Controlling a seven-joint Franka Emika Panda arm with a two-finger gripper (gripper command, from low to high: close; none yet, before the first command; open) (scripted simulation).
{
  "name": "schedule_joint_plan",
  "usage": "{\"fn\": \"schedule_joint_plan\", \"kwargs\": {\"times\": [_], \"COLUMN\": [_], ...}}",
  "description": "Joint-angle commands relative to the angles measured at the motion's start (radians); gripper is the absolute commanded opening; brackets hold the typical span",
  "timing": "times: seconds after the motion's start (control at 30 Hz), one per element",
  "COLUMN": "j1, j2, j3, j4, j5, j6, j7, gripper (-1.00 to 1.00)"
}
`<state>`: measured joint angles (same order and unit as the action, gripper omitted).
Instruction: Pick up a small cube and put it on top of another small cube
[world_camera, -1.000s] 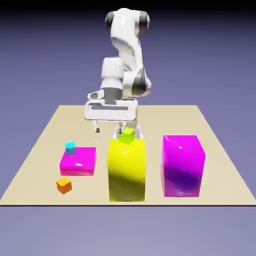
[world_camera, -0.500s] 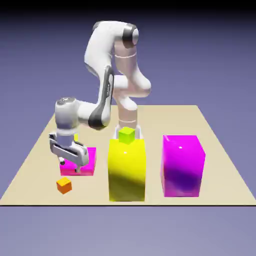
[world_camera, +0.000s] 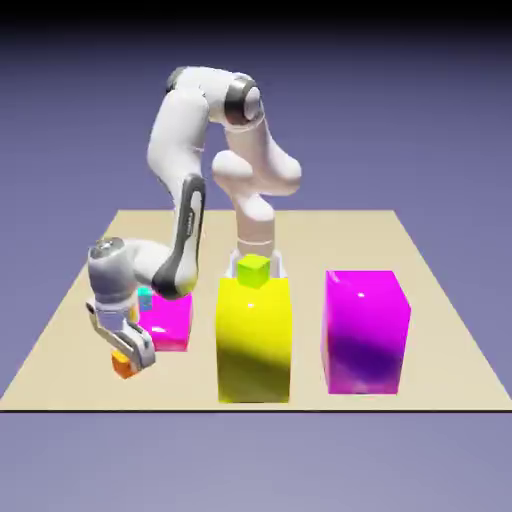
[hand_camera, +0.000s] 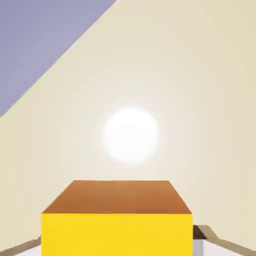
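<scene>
Orange cube (hand_camera: 117, 220) tiny, glossy, big betw fingers (hand_camera: 202, 234), gripped, lime-green cube (world_camera: 254, 270) atop yellow block (world_camera: 254, 340)

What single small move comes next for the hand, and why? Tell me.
Probably lift the orange cube higher. In the hand view the cube fills the space between the two fingertips, which show at either side of it, and it is held just above the table. The lime-green cube, its target, waits on the tall yellow block.
</scene>
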<state>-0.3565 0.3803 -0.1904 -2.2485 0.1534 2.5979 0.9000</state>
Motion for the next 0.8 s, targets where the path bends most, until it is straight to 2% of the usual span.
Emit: {"fn": "schedule_joint_plan", "kwargs": {"times": [0.0,0.77], "j1": [0.014,0.323], "j2": [-0.036,-0.867], "j3": [0.009,0.210], "j4": [-0.009,-0.217], "j5": [-0.007,-0.140], "j6": [-0.027,-0.638], "j7": [0.003,0.044], "gripper": [-1.00,-1.00]}}
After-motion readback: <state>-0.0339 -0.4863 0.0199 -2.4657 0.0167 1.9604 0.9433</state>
